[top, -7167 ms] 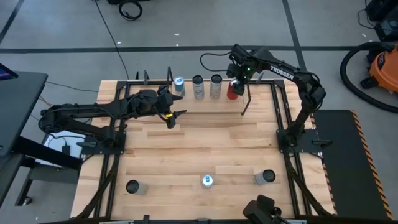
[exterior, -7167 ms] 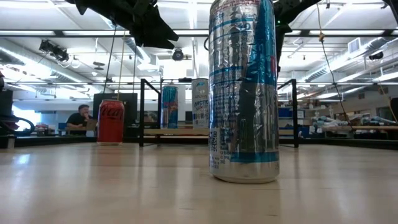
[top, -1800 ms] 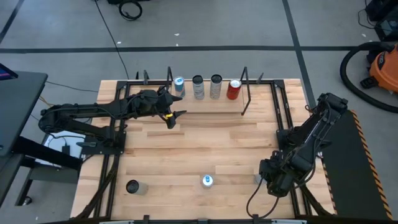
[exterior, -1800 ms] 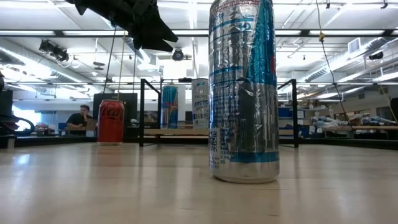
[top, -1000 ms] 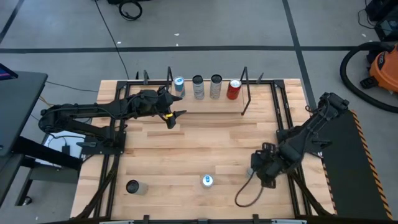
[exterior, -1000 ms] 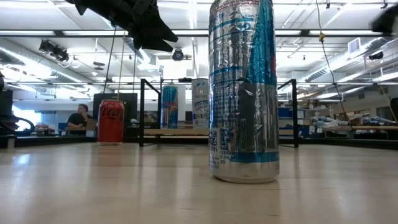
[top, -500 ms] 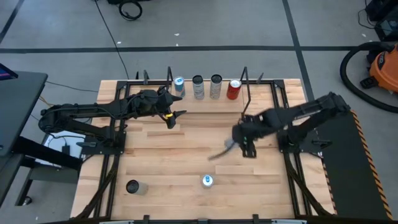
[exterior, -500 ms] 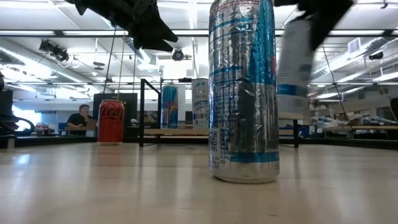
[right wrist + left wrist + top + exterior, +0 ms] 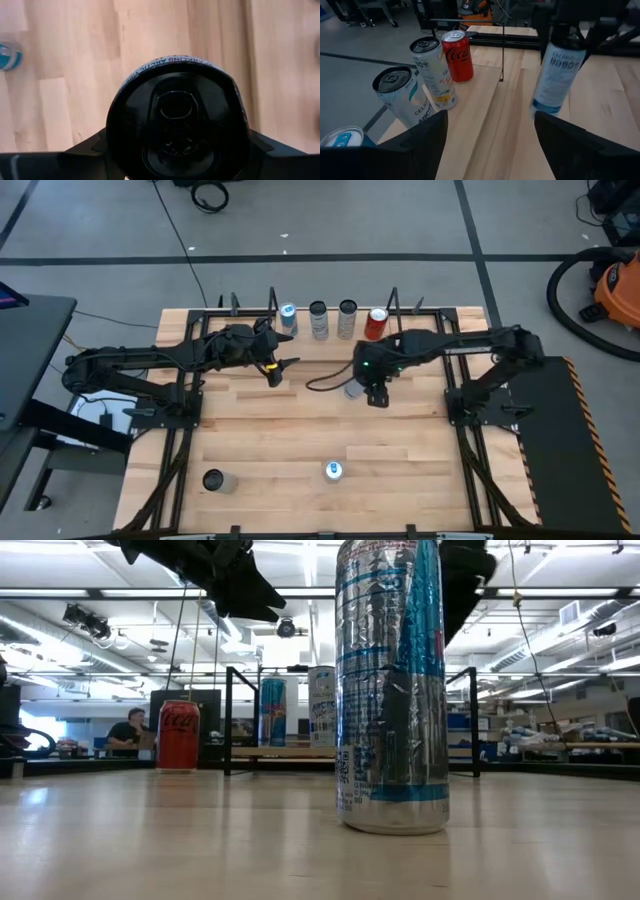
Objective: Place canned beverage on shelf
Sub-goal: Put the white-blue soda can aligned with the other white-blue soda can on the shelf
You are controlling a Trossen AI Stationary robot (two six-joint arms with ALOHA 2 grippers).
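Now, right gripper (image 9: 368, 385): clamped on a white can (image 9: 556, 67), carried above the table just in front of the shelf (image 9: 335, 340).
Shelf: four cans already stand in a row; the red can (image 9: 375, 324) sits at the right end.
Risk: little free room, so the carried can may knock a neighbour.
Left gripper (image 9: 275, 365): spread wide, empty, waiting near the shelf's left end.

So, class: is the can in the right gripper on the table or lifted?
Lifted: the right gripper holds the white can upright above the tabletop.
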